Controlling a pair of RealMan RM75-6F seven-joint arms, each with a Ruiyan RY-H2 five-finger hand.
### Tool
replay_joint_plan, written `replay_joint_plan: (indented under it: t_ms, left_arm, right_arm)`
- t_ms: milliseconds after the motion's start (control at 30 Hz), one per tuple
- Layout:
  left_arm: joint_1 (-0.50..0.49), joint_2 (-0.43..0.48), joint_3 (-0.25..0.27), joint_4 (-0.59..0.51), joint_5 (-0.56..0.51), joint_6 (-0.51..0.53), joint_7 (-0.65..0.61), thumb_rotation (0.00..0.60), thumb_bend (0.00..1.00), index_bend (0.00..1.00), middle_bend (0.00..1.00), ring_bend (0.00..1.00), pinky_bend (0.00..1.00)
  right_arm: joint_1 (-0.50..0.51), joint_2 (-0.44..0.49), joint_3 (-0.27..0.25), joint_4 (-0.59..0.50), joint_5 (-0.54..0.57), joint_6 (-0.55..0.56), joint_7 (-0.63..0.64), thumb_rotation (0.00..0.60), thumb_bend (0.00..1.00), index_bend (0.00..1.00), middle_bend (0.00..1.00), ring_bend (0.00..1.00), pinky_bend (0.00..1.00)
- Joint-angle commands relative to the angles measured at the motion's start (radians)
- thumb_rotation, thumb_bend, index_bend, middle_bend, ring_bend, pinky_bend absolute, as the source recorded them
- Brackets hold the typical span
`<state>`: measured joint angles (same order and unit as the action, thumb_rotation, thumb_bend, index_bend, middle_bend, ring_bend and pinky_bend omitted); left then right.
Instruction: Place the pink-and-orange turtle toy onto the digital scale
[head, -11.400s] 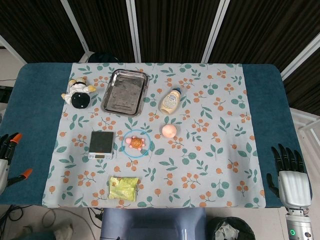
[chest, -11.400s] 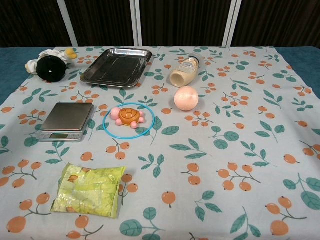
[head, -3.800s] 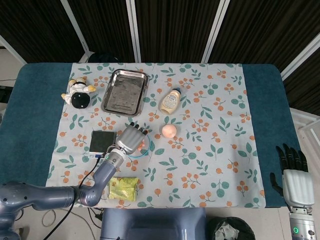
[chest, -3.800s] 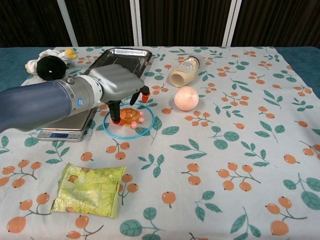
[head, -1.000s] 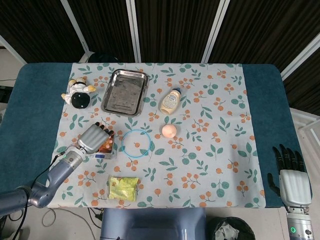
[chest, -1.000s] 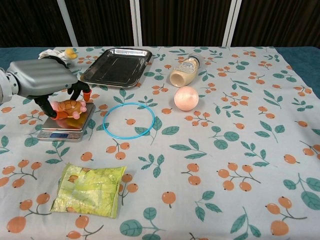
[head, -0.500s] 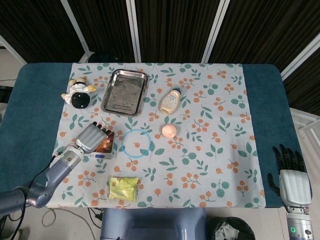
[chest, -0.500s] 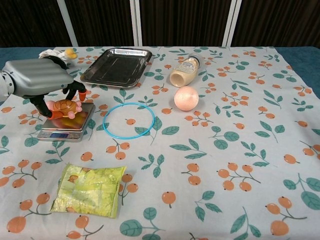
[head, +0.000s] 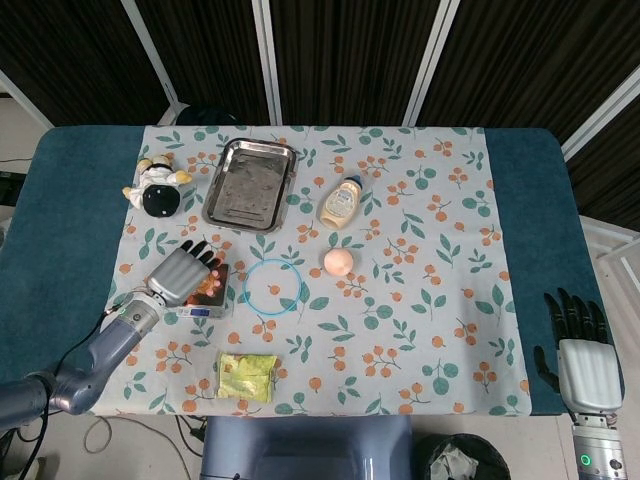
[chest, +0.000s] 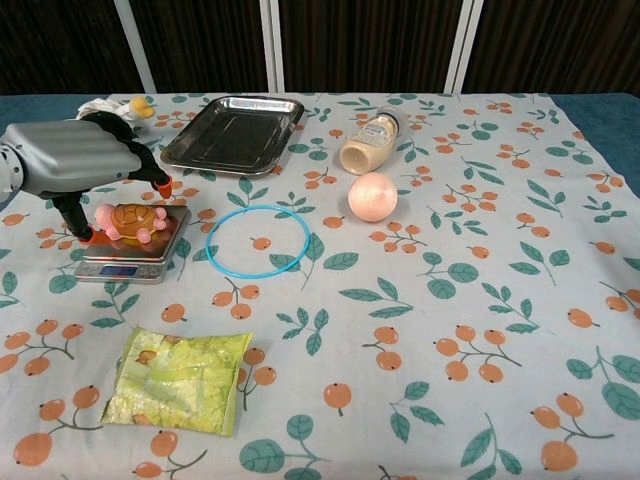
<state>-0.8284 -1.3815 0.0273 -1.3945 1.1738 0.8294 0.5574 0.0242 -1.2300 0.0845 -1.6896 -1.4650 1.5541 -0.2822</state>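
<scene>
Let go of the turtle toy (chest: 131, 221) since half a second before, and opened the fingers of the left hand (chest: 78, 157) wider. Sat flat on top of the digital scale (chest: 128, 253) now, with the hand arched just above it, fingers spread and not gripping it. Showed a lit little screen on the front of the scale. In the head view, hid most of the scale (head: 209, 303) under the left hand (head: 180, 274), with only a bit of the turtle toy (head: 211, 289) peeking out. Rested the right hand (head: 585, 365) open and holding nothing, well apart at the near right edge of the table (head: 530, 200). Lay just beside the scale: a blue ring (chest: 259, 241). Stayed near the ring: a pink ball (chest: 372, 196). Sat further back: a metal tray (chest: 233, 133).
</scene>
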Motion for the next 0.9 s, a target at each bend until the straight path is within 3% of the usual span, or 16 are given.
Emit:
replay_joint_plan:
  t_ms: [33,233,500,733,900]
  left_arm:
    - [0.003,0.029,-0.023,-0.048,-0.009,0.027,-0.001,0.6,0.17,0.23,0.19,0.08,0.19]
    - [0.051,0.118,-0.072,-0.168,0.057,0.172,-0.087,0.6,0.17,0.22,0.19,0.08,0.19]
    - [0.217,0.251,-0.03,-0.276,0.165,0.416,-0.2,0.6,0.18,0.16,0.12,0.05,0.19]
    - [0.403,0.298,0.048,-0.206,0.236,0.614,-0.363,0.6,0.18,0.1,0.06,0.02,0.18]
    - [0.486,0.296,0.074,-0.109,0.271,0.687,-0.49,0.6,0.18,0.09,0.06,0.02,0.18]
  right_arm:
    - [-0.001,0.0,0.001,0.001,0.0,0.002,0.002,0.6,0.5,0.01,0.0,0.01,0.0]
    - [-0.001,0.0,0.0,0.001,-0.002,0.002,0.005,0.6,0.5,0.01,0.0,0.01,0.0]
    - [-0.003,0.006,-0.002,-0.004,-0.006,0.004,0.011,0.6,0.5,0.01,0.0,0.01,0.0]
    - [-0.003,0.01,-0.001,0.0,-0.009,0.008,0.019,0.6,0.5,0.01,0.0,0.01,0.0]
    - [-0.003,0.01,-0.004,0.003,-0.026,0.014,0.026,0.6,0.5,0.01,0.0,0.01,0.0]
